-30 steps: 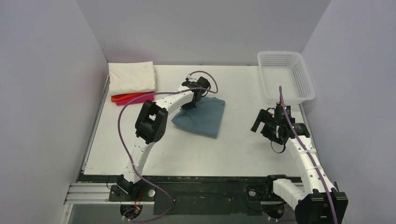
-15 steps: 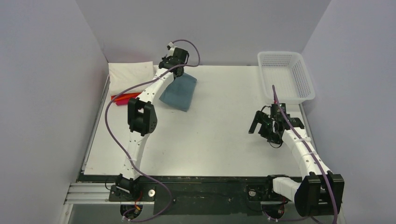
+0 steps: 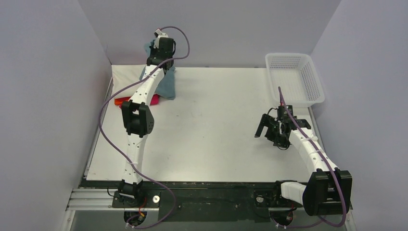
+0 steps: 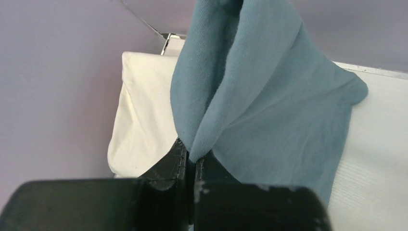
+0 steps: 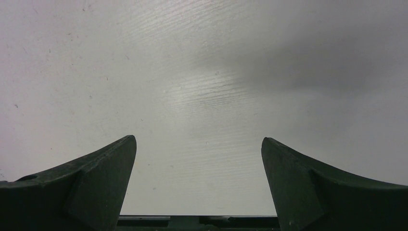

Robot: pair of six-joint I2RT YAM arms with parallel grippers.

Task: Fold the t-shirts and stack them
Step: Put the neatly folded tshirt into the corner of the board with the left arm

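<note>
Hanging at far-left corner of table (image 3: 216,139), just above the cream t-shirt (image 4: 142,120), teal t-shirt (image 4: 279,110) is pinched tight by left gripper (image 4: 191,159). Lower flat, align edges b4 release (avoid bunching); right gripper (image 5: 198,144) wide, empty.

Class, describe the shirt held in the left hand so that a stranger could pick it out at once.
Look to the far left corner of the white table, where a cream-white shirt lies folded flat. Over that corner, pinched in the left hand, hangs the teal-blue shirt. It alone is held up and draped, and it is the only blue one.
</note>
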